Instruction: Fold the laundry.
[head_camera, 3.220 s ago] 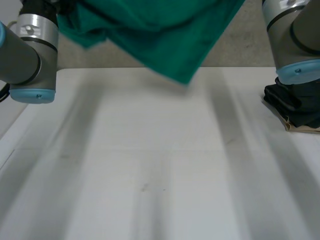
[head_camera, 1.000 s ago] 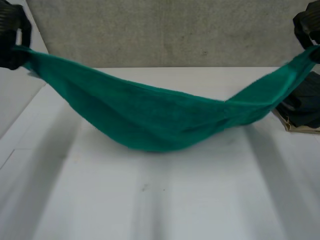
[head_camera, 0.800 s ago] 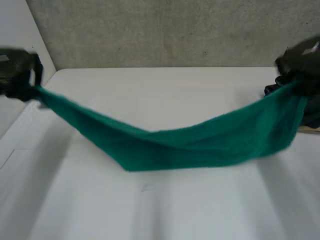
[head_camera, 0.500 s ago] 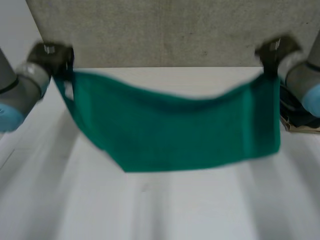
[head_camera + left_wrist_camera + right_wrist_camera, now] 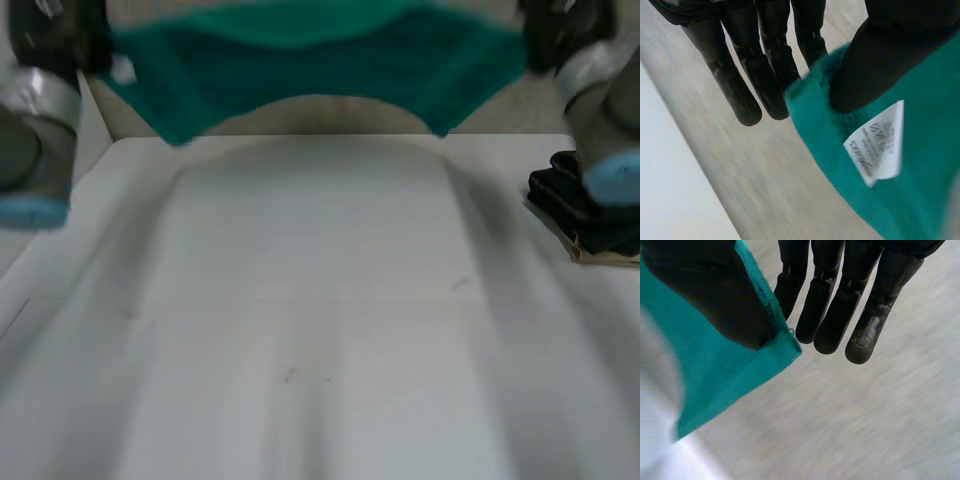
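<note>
You had the green cloth (image 5: 310, 55) up in the air, spread wide between both hands, hanging over the far edge of the table (image 5: 320, 330) and touching nothing on it. The top edge ran hand to hand with an upward bow. The lower edge curved upward in the middle, and two lower corners hung down, one toward each side.

Your left hand (image 5: 747, 70) grasped one top corner. The left thumb (image 5: 875, 60) pressed onto the cloth with straight fingers behind it, so the corner was pinched between them. A white label (image 5: 877, 145) sat on the cloth just beside that thumb, its print too small to read.

Your right hand (image 5: 840, 305) grasped the other top corner the same way. The right thumb (image 5: 715, 295) lay on the cloth's face with straight fingers behind, and the hemmed corner tip poked out just past the thumb.

In the head view both hands were dark blurs at the cloth's upper ends, with the left arm (image 5: 30, 130) and right arm (image 5: 605, 110) rising at either side.

A dark folded stack (image 5: 590, 210) sat on the table's right side near the right arm, on a thin tan sheet (image 5: 605, 258), well apart from the cloth. A grey wall (image 5: 330, 115) stood behind the table.
</note>
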